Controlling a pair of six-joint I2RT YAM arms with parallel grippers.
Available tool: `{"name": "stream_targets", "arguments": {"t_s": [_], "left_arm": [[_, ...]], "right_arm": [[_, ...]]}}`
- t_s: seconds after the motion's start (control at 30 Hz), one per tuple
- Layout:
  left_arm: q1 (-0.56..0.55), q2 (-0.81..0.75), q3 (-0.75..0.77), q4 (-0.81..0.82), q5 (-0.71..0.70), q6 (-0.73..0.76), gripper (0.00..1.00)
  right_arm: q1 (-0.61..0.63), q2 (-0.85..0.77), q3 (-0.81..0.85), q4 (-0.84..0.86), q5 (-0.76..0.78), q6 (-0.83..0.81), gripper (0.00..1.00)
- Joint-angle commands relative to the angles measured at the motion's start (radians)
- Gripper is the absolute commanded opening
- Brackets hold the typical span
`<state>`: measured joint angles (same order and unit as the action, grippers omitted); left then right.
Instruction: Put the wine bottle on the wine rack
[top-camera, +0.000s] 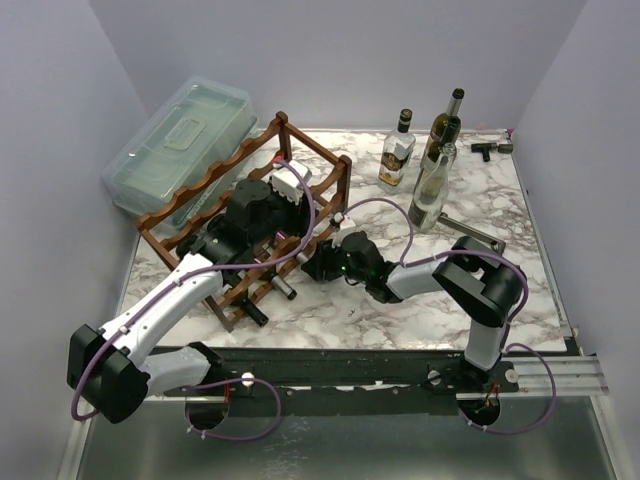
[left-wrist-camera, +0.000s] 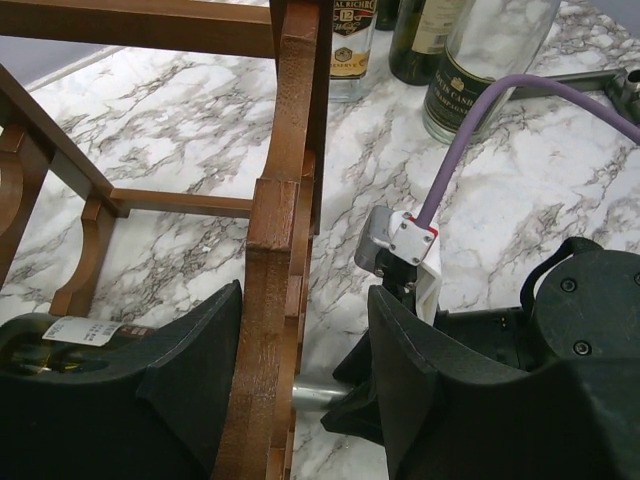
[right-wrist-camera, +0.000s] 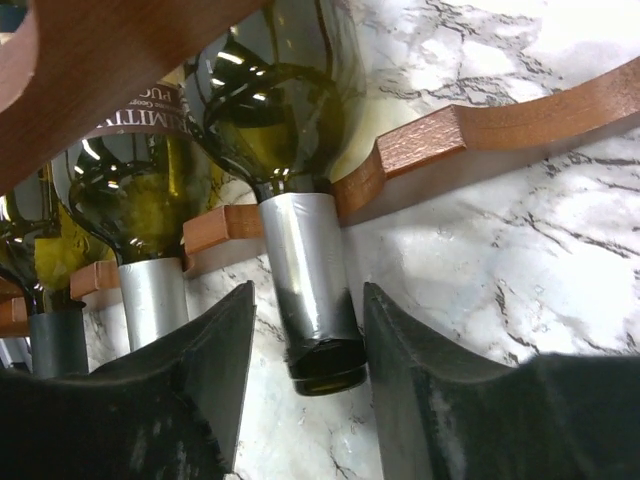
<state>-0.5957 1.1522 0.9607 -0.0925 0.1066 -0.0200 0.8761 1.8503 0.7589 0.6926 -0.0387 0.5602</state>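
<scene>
The reddish-brown wine rack (top-camera: 300, 152) stands on the left of the marble table. In the right wrist view a green wine bottle (right-wrist-camera: 290, 130) lies in the rack, its silver-foiled neck poking out over a scalloped rail (right-wrist-camera: 500, 120). My right gripper (right-wrist-camera: 308, 305) is open around that neck; the right finger touches the bottle's lip and a gap shows on the left. My left gripper (left-wrist-camera: 305, 295) is open astride a rack rail (left-wrist-camera: 272, 330), left finger against the wood, right finger apart from it. The silver neck (left-wrist-camera: 312, 393) shows just beyond the rail.
Other bottles lie in the rack (right-wrist-camera: 150, 200), their necks sticking out on the near side (top-camera: 285, 287). Four bottles stand at the back right (top-camera: 398, 150) (top-camera: 441, 132) (top-camera: 432, 190). A clear lidded plastic box (top-camera: 170, 150) sits behind the rack. A small black tool (top-camera: 487, 150) lies at the far right.
</scene>
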Motion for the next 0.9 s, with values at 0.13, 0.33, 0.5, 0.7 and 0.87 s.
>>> {"name": "stream_targets", "arguments": {"t_s": [0.13,0.33,0.5,0.7,0.87], "left_arm": [[-0.033,-0.040,-0.016,-0.020,0.009,0.015,0.44],[-0.036,-0.052,-0.019,-0.020,0.001,0.015,0.43],[-0.038,-0.060,-0.021,-0.019,-0.006,0.045,0.43],[-0.048,-0.077,-0.027,-0.019,-0.051,0.054,0.54],[-0.054,-0.088,-0.027,-0.019,-0.063,0.054,0.71]], "right_arm": [[-0.002,-0.017,0.007,0.054,0.076,0.014,0.34],[-0.001,0.014,0.060,0.054,0.103,0.005,0.31],[-0.002,0.036,0.093,0.050,0.144,-0.009,0.29],[-0.002,-0.006,0.023,0.057,0.101,0.011,0.49],[-0.002,-0.076,-0.050,0.045,0.085,0.014,0.59]]}}
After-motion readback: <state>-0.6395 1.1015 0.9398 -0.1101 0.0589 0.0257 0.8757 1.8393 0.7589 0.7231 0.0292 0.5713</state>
